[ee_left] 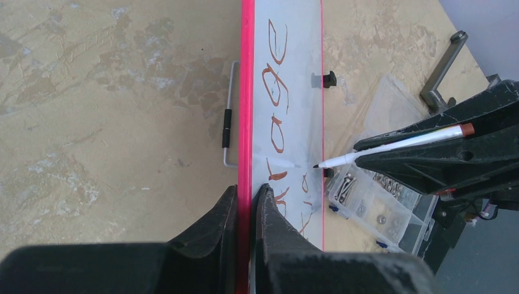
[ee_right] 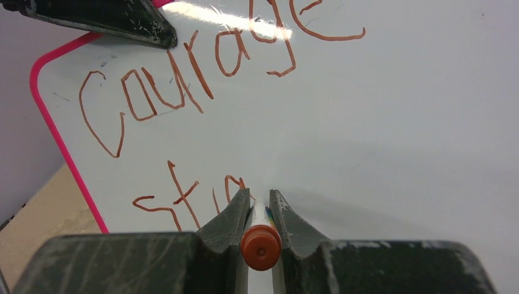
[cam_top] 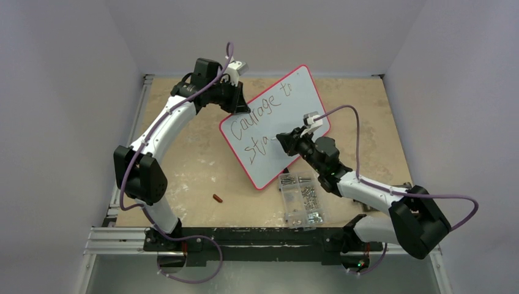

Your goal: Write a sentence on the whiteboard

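The whiteboard (cam_top: 287,116) with its pink rim is held tilted above the table. My left gripper (cam_top: 237,105) is shut on its upper left rim; in the left wrist view the fingers (ee_left: 248,193) pinch the pink edge (ee_left: 246,92). The sentence (cam_top: 260,110) reads "Courage to" with "sta" below it (ee_right: 183,79). My right gripper (cam_top: 284,139) is shut on a white marker (ee_right: 261,245) with an orange end. The marker (ee_left: 392,146) points its tip at the board beside the "sta" letters. Whether the tip touches the board I cannot tell.
A clear compartment box of screws (cam_top: 301,199) lies on the table just below the board's lower corner (ee_left: 379,202). A small red-brown cap (cam_top: 217,198) lies left of it. Black clips (ee_left: 329,78) and a wire handle (ee_left: 229,113) sit on the board's edges.
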`<state>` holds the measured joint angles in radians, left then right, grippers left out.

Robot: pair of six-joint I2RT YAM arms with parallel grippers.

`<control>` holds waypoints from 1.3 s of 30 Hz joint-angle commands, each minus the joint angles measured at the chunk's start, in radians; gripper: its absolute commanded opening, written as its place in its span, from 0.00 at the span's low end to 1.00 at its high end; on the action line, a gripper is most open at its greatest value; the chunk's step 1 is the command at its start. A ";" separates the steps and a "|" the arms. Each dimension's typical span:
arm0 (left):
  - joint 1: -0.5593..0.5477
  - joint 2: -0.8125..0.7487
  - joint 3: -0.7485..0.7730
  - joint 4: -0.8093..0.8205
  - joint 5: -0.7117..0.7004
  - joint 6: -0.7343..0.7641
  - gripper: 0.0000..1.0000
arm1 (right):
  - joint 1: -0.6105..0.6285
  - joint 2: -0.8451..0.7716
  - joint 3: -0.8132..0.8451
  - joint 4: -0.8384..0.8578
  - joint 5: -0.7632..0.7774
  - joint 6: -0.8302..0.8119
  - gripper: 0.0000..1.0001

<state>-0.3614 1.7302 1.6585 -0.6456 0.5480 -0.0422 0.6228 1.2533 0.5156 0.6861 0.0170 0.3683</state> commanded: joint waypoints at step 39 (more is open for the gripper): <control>-0.005 0.020 -0.004 -0.062 -0.143 0.070 0.00 | 0.001 0.043 0.012 0.054 0.027 0.002 0.00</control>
<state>-0.3611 1.7317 1.6585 -0.6449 0.5484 -0.0422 0.6224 1.3132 0.5667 0.7254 0.0353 0.3614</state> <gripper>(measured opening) 0.073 0.117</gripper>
